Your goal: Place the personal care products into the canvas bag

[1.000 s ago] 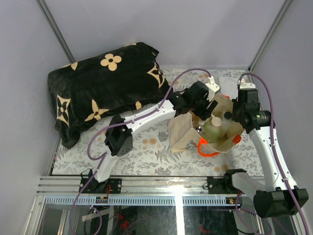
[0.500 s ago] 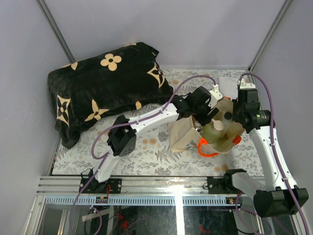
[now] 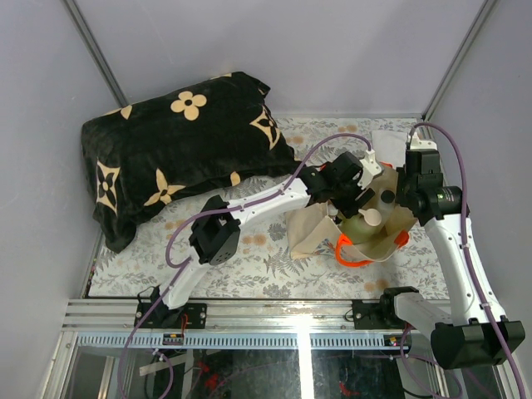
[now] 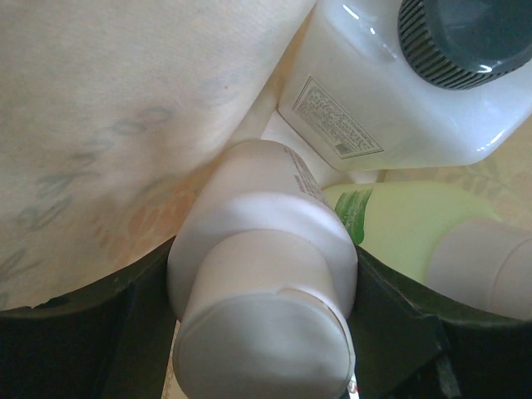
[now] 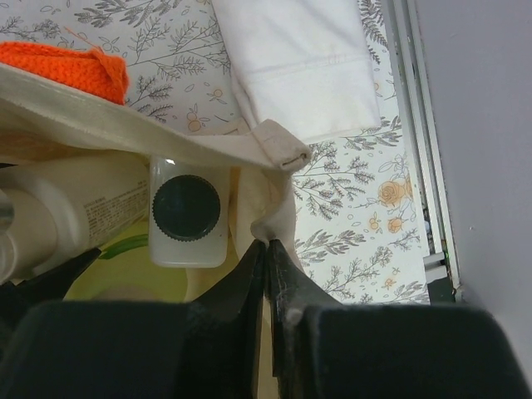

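The canvas bag (image 3: 312, 224) lies open on the table, orange handle (image 3: 353, 253) at its near edge. My left gripper (image 3: 356, 193) reaches into its mouth, shut on a cream squat bottle (image 4: 264, 274). Just beyond it inside the bag lie the white rectangular bottle with dark cap (image 4: 399, 83) and the pale green bottle with beige cap (image 4: 407, 229). My right gripper (image 5: 268, 245) is shut on the bag's rim (image 5: 274, 150), holding it up. The white bottle (image 5: 186, 212) and green bottle (image 5: 125, 278) show below it. The small clear bottle is hidden.
A black blanket with cream flowers (image 3: 174, 150) fills the back left. A folded white cloth (image 5: 291, 66) lies beyond the bag at the right. The floral table cover (image 3: 258, 262) ends at a metal rail (image 3: 274, 320) in front.
My left arm has pushed further down, into the bag's mouth, with the cream bottle. My right gripper keeps its hold on the rim.
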`<control>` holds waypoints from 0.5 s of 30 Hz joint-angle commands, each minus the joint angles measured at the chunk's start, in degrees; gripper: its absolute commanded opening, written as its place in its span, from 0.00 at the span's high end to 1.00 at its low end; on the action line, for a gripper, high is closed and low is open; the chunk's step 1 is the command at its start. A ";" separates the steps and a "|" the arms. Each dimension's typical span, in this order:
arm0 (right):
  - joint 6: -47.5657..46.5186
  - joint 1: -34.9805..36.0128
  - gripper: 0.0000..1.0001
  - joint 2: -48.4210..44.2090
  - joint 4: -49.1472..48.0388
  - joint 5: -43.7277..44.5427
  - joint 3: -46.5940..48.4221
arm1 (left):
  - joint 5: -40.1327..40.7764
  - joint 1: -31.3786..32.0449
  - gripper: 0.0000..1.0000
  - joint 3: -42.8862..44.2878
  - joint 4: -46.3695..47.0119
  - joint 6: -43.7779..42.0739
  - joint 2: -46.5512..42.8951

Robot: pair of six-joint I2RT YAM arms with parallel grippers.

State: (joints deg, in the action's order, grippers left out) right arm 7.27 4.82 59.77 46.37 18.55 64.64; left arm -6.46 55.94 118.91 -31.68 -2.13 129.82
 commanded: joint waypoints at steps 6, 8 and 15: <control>0.81 -0.10 0.86 -1.03 4.23 1.39 1.35 | -1.05 0.70 0.01 -0.99 2.20 1.39 -3.65; 0.69 -0.09 0.86 -1.04 3.96 1.44 1.53 | -1.33 0.51 0.00 -1.03 2.50 1.75 -5.58; 0.07 -0.07 0.86 -0.79 2.67 -0.18 3.41 | -1.74 -2.07 0.00 1.32 4.31 5.89 -13.20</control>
State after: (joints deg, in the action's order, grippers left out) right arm 7.77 4.84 59.46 47.44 18.35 65.10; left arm -7.49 55.66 118.24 -31.66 0.51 123.63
